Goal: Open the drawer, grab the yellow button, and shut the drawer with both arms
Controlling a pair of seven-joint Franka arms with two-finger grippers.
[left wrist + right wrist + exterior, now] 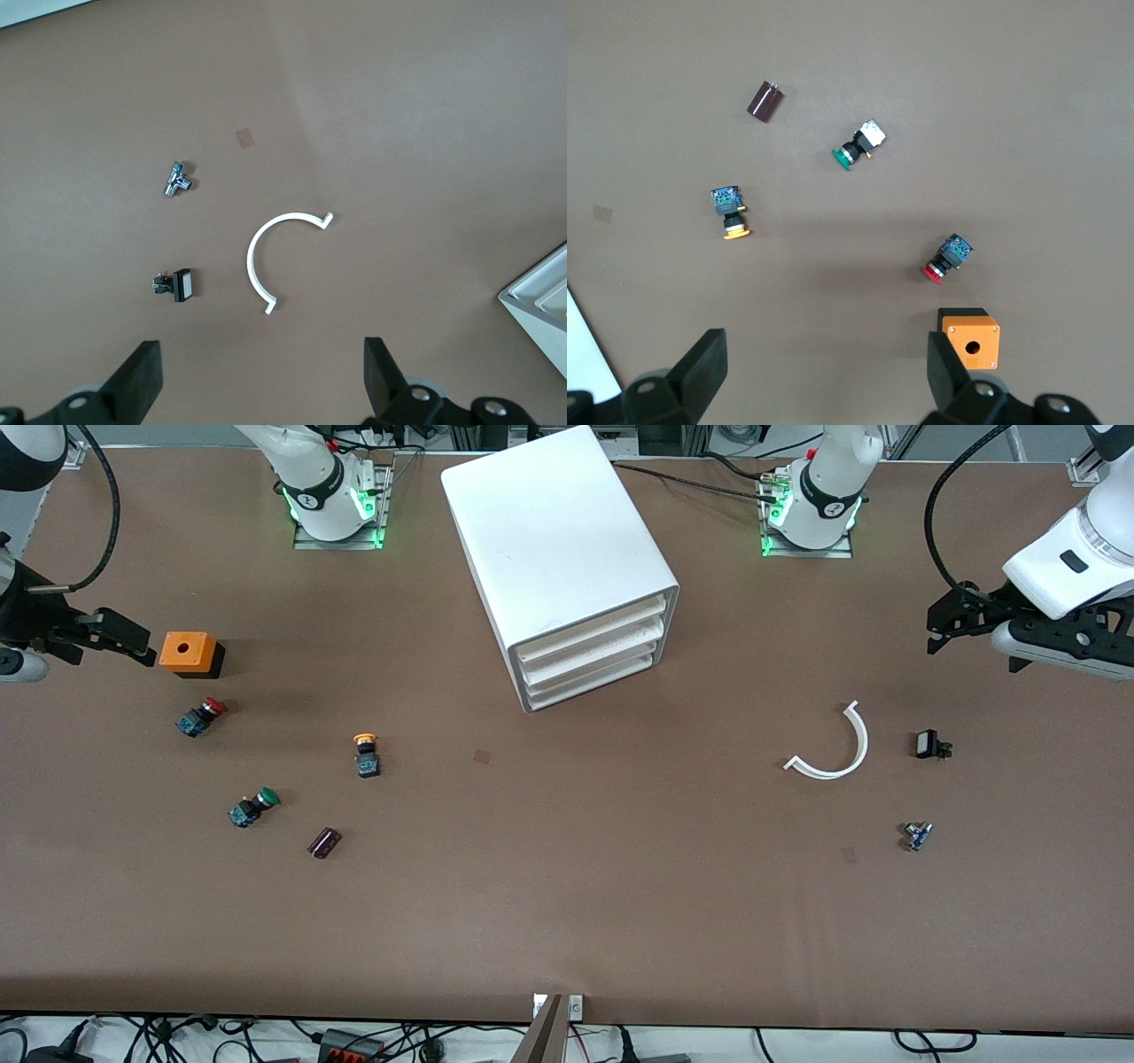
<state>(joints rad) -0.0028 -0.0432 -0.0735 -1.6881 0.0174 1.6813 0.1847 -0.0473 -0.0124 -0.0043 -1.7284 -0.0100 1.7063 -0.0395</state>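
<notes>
A large white cabinet (560, 558) is seen on the brown desk (567, 903) between the two arm bases, its three drawers all pushed in. The drawer (592, 631) that is highest of the three is closed. The button (366, 754), with its orange-yellow cap, is found lying out on the desk toward the right arm's end, nearer to the front camera than the cabinet. A red-capped push-button (201, 716), a green-capped push-button (252, 807), a small dark cylinder (324, 842) and an orange box (190, 654) are spread around it.

The right claw (824, 372) is held above the desk near the orange box, its fingers (702, 365) spread wide apart with nothing between them. The left claw (261, 381) is held over the left arm's end of the desk, fingers likewise apart and gripping nothing. Near it a white curved strip (833, 746), a small black part (931, 745) and a small metal fitting (917, 835) are seen lying well apart from one another.
</notes>
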